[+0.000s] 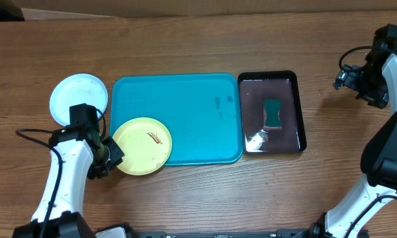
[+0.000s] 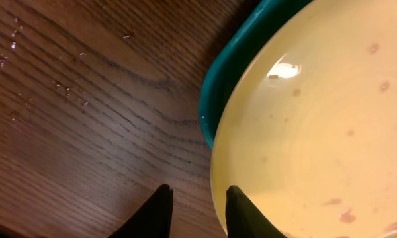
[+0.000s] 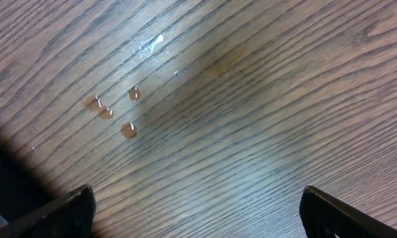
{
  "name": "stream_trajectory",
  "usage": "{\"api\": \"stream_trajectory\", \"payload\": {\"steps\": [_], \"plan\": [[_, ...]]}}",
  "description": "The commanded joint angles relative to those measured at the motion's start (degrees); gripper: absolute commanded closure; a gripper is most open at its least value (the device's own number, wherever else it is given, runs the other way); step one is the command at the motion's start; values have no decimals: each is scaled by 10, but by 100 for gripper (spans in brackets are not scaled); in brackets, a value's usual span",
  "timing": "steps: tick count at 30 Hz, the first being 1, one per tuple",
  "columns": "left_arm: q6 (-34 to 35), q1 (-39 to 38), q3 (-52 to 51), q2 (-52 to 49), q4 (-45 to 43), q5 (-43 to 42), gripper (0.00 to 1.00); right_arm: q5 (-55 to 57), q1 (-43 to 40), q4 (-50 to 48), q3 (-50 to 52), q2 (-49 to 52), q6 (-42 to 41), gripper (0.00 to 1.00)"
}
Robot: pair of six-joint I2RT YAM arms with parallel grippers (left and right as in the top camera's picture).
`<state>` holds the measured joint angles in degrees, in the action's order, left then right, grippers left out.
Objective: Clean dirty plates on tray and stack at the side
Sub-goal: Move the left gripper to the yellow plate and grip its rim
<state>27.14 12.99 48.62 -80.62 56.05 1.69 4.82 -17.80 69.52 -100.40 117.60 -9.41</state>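
Though smaller, black tray (image 1: 284, 92) beside tray (image 1: 185, 106).

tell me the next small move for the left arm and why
Probably close the left end effector on the rim of the yellow plate: its fingers sit either side of that rim with a gap, and the plate shows brown smears and overhangs the tray corner.

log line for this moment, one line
left hand: at yellow plate rim | yellow plate: overhanging tray corner | right hand: open, above table
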Motion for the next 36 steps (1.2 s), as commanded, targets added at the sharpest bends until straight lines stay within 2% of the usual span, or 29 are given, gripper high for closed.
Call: {"api": "stream_trajectory", "payload": {"steps": [1,11,15,22,26,32,36], "plan": [[14,1,-9,-20,-9,-16,77,3,2,-2,-8,-8,-5,0],[14,1,-9,-59,-13,-29,84,3,2,-2,-8,-8,-5,0],[13,1,-9,-63,-18,-49,96,3,2,-2,-8,-8,-5,0],[-40,1,30,-63,-27,-176,96,3,2,-11,-8,-8,-5,0],[-39,-14,79,-63,-45,-207,96,3,2,-22,-8,-8,-5,0],[22,-91,105,-63,-113,-201,96,3,2,-37,-8,-8,-5,0],[71,-154,105,-63,-155,-155,96,3,2,-39,-8,-8,-5,0]]}}
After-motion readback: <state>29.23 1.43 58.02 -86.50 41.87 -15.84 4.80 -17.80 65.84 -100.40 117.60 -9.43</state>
